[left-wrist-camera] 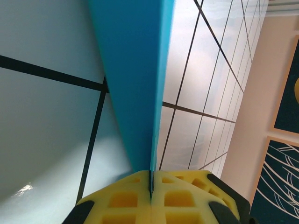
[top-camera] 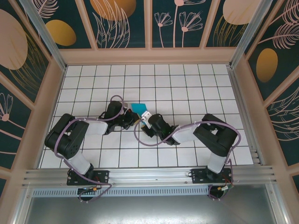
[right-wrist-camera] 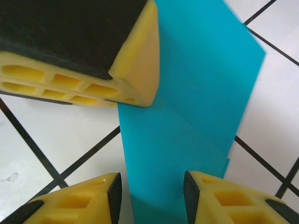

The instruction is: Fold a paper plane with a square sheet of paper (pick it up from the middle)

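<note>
The square sheet of paper (top-camera: pixel 138 108) is a folded teal strip with creases, lifted near the middle of the tiled table. My left gripper (left-wrist-camera: pixel 151 179) is shut on its lower edge, and the paper (left-wrist-camera: pixel 131 70) rises edge-on from the yellow pads. My right gripper (right-wrist-camera: pixel 152 196) stands open around the same paper (right-wrist-camera: pixel 187 93), one black-faced pad on each side, neither pressing it. A left gripper finger (right-wrist-camera: pixel 135 60) touches the strip's upper left. From above, both grippers meet just below the paper, the left gripper (top-camera: pixel 131 116) beside the right gripper (top-camera: pixel 145 116).
The white tiled table (top-camera: pixel 187 84) with black grid lines is walled by wooden frames and patterned panels. Both arms reach inward from their bases at the near edge, and purple cables loop along them.
</note>
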